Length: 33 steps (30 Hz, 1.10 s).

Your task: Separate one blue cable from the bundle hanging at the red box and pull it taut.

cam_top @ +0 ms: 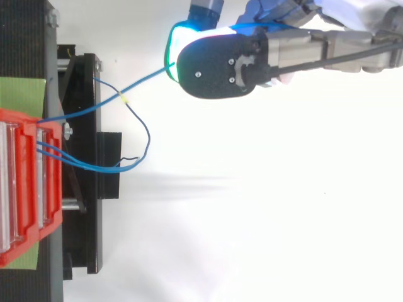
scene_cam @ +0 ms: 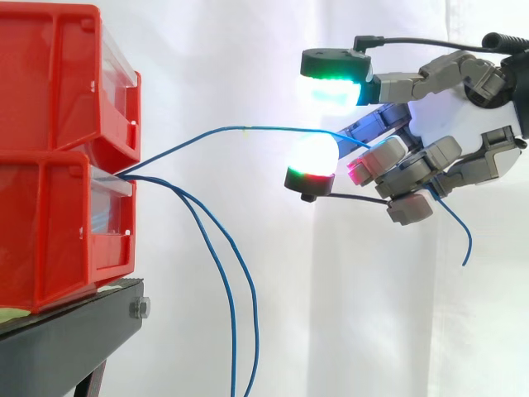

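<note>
White curtain (scene_cam: 248, 66) backed the work area. Two red bins stood stacked on a black stand (scene_cam: 66, 339), the upper bin (scene_cam: 58, 83) on the lower bin (scene_cam: 50, 231).

Contents: both bins had clear front panels, and what lay inside could not be made out. Three blue cables issued from the front of the lower bin. Two loose cables (scene_cam: 233, 356) hung down past the stand's edge.

The selected blue cable (scene_cam: 264, 127) ran up and across, clear of the other two, into the hand (scene_cam: 413, 157). The fingers were curled and clamped on it, and its free tail drooped out behind them. A shallow bow was noted along the span, so I judged it separated but not quite taut.

Risks:
- The thin cable could slip through the pads (scene_cam: 335, 87) under more pull, as little tail lay beyond the grip.
- Excess tension could drag the lower bin forward on the stand, or draw the loose cables along where all three leave the bin together.
</note>
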Each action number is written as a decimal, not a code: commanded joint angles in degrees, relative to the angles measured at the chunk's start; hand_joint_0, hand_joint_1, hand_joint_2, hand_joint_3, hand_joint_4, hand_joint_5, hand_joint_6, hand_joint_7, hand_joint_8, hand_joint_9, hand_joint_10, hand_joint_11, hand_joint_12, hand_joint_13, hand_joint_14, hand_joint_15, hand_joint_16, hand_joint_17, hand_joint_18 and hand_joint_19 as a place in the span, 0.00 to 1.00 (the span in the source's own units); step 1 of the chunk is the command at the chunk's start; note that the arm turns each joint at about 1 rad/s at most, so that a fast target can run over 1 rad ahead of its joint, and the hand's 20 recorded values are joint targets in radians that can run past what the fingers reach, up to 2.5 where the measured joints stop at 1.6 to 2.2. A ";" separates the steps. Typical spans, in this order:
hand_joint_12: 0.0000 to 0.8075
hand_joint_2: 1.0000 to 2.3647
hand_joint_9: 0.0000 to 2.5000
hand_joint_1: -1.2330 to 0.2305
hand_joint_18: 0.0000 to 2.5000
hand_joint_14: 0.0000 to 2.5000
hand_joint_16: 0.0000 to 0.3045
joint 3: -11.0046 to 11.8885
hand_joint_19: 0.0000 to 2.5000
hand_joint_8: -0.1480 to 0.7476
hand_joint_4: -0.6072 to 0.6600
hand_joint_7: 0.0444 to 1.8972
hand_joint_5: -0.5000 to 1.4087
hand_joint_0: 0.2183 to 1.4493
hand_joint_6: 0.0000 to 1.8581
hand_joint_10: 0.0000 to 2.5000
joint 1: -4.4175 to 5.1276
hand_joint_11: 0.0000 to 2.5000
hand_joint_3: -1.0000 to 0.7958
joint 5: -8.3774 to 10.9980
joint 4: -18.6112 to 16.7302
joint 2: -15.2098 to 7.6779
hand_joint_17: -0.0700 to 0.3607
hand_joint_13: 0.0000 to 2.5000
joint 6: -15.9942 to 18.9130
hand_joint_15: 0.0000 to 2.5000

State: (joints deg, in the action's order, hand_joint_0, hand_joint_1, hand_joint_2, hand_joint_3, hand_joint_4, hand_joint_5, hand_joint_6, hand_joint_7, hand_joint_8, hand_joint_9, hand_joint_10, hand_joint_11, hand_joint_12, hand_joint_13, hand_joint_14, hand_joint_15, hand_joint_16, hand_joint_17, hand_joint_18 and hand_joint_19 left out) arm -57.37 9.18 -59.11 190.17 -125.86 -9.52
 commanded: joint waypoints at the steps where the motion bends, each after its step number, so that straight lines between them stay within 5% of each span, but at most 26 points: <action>1: 0.40 0.00 0.33 0.47 0.40 0.77 0.14 -0.11 0.53 0.47 0.62 0.45 0.14 0.29 0.46 0.30 -0.39 0.57 0.28 -0.12 -0.15 -0.09 0.39 0.36 0.02 0.48; 7: 0.39 0.00 0.33 0.48 0.40 0.78 0.14 -0.73 0.53 0.47 0.62 0.45 0.14 0.29 0.46 0.30 -0.57 0.57 0.28 -0.21 -0.41 0.00 0.38 0.36 -0.06 0.48; 13: 0.39 0.00 0.33 0.48 0.40 0.78 0.14 -4.15 0.53 0.47 0.62 0.45 0.14 0.29 0.46 0.31 -0.74 0.57 0.28 -0.21 -3.75 -0.09 0.38 0.36 0.02 0.48; 33: 0.39 0.01 0.34 0.47 0.40 0.77 0.14 -4.24 0.53 0.46 0.61 0.46 0.14 0.33 0.48 0.32 -1.36 0.57 0.34 -0.30 -4.90 -0.09 0.38 0.36 -0.15 0.49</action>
State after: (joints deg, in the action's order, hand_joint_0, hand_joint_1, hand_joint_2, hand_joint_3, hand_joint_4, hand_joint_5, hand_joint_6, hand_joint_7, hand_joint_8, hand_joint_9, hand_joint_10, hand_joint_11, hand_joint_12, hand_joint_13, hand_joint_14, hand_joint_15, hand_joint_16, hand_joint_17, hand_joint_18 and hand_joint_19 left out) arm -61.62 7.61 -59.47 185.26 -125.93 -9.63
